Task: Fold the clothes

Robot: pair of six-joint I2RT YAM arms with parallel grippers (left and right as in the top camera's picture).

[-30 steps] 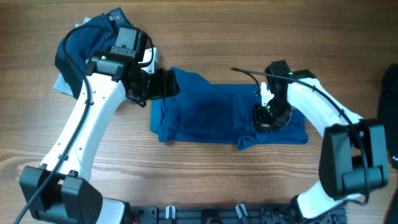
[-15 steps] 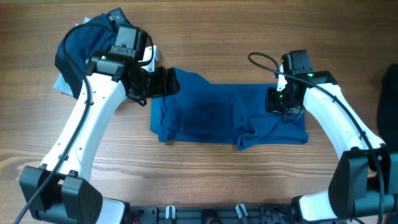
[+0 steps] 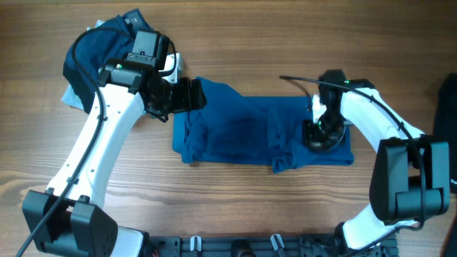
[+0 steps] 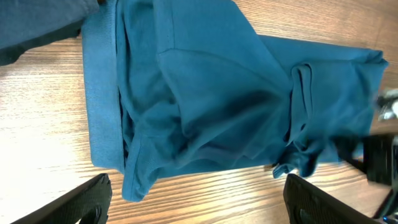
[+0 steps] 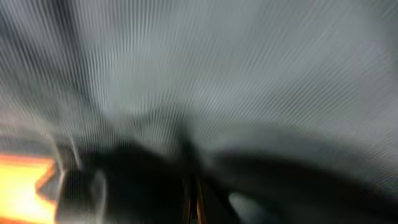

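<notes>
Centrally, blue shirt (image 3: 243, 128), left gripper (image 3: 191, 94) spread wide, empty, right gripper (image 3: 319, 135) closed atop it, dark garments (image 3: 89, 50) top-left.

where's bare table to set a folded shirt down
Bare wood beyond the shirt, from the pile to the right edge, and a strip in front along the near edge. Crowded at the shirt's ends, by left claw and right claw.

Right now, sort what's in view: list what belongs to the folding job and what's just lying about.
In the job:
blue shirt, spread mid-table
right gripper, shut, down on its right end
left gripper, open, at its left end

Lying about for now:
heap of dark and pale blue garments, far left
dark thing at the right edge, cut off
</notes>
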